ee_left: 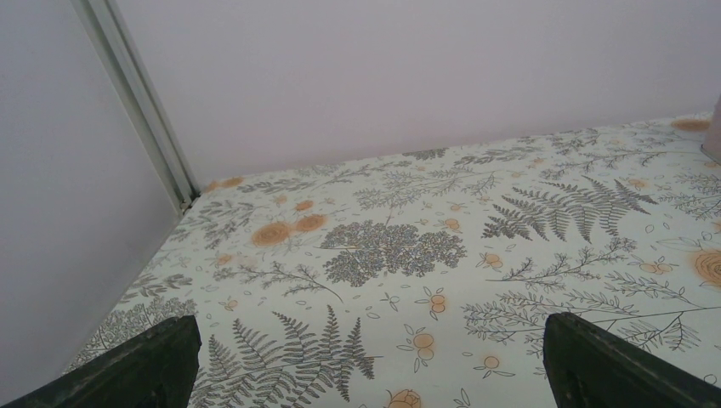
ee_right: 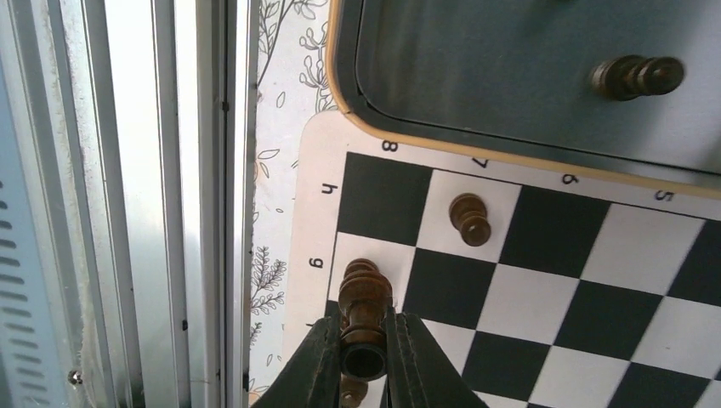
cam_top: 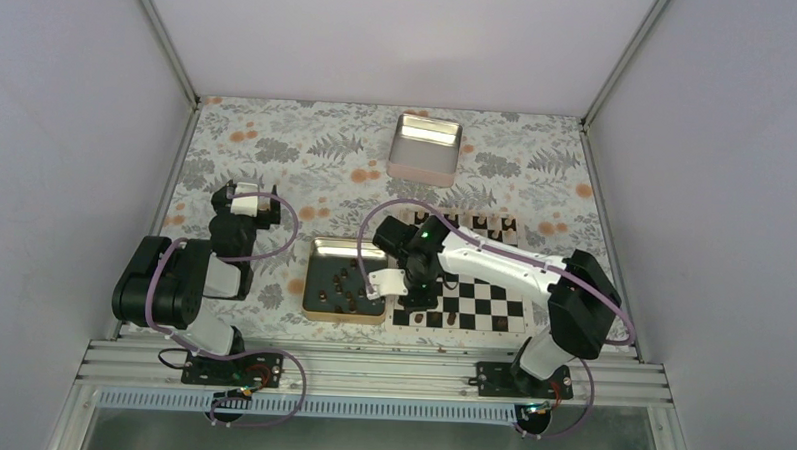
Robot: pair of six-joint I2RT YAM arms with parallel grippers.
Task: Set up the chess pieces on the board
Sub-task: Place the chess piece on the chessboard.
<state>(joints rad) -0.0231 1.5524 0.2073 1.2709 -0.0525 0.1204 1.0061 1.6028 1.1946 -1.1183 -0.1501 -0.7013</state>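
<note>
The board [ee_right: 544, 280] of black and white checks lies under my right gripper [ee_right: 364, 330]. That gripper is shut on a dark brown chess piece [ee_right: 364, 297], held tilted over the white square by the letter g at the board's near left corner. Another dark piece [ee_right: 470, 219] stands on a white square just beyond, and one [ee_right: 353, 393] shows partly below the fingers. In the top view the right gripper [cam_top: 415, 298] hangs over the board [cam_top: 492, 303], hiding the held piece. My left gripper [ee_left: 374, 374] is open over bare tablecloth, nothing between its fingers.
A gold-rimmed tray [cam_top: 319, 247] left of the board holds several dark pieces; they stand upright. A silver tin [cam_top: 425, 146] sits at the back. More pieces [cam_top: 475, 225] line the board's far edge. The aluminium rail [ee_right: 153, 204] runs along the near edge.
</note>
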